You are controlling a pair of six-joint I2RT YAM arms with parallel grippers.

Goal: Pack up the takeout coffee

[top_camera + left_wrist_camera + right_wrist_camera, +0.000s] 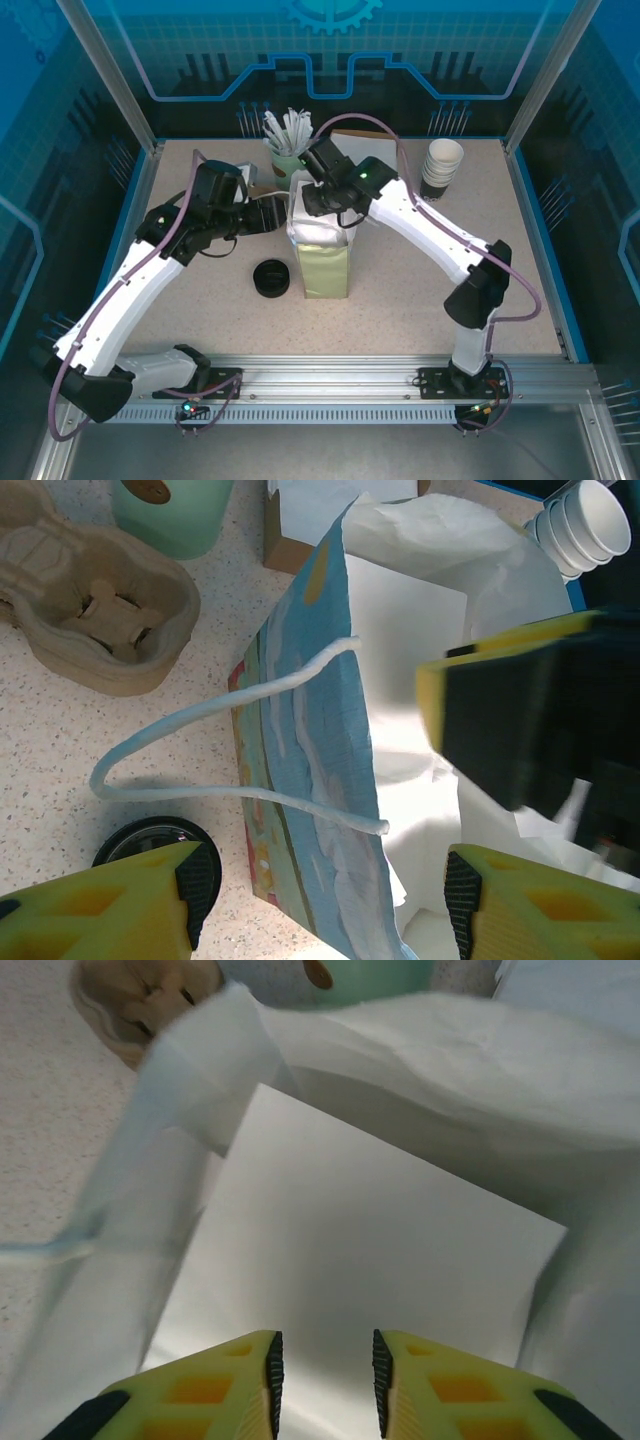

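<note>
Table [420, 300]: a pale speckled top, walled in blue; both arms are bolted at its near edge.
Paper bag [325, 262]: stood upright near the middle of the table with its mouth open upward. The outside is printed in blue and the lining is white. A flat white panel is seen inside from the right wrist.
Cup carrier [95, 620]: brown moulded pulp, laid on the table to the left of the bag and apart from it.
Green tub [287, 160]: set behind the bag and filled with white wrapped sticks.
Stack of cups [441, 165]: white-rimmed and lidless, placed at the far right of the table, well apart from the bag.
Stack of lids [271, 277]: low, round and black, set just beside the bag's near left corner.
Bag handle [335, 650]: a pale cord, looped outward from the bag's left wall.
Left gripper [320, 910]: held at the bag's left side with its jaws spread wide. The bag's left wall is seen between the fingers, but no grip on it is made out.
Right gripper [325, 1380]: lowered into the bag's mouth, its jaws parted by a narrow gap with nothing held between them.
Takeout coffee: where it lies cannot be told from these views.
</note>
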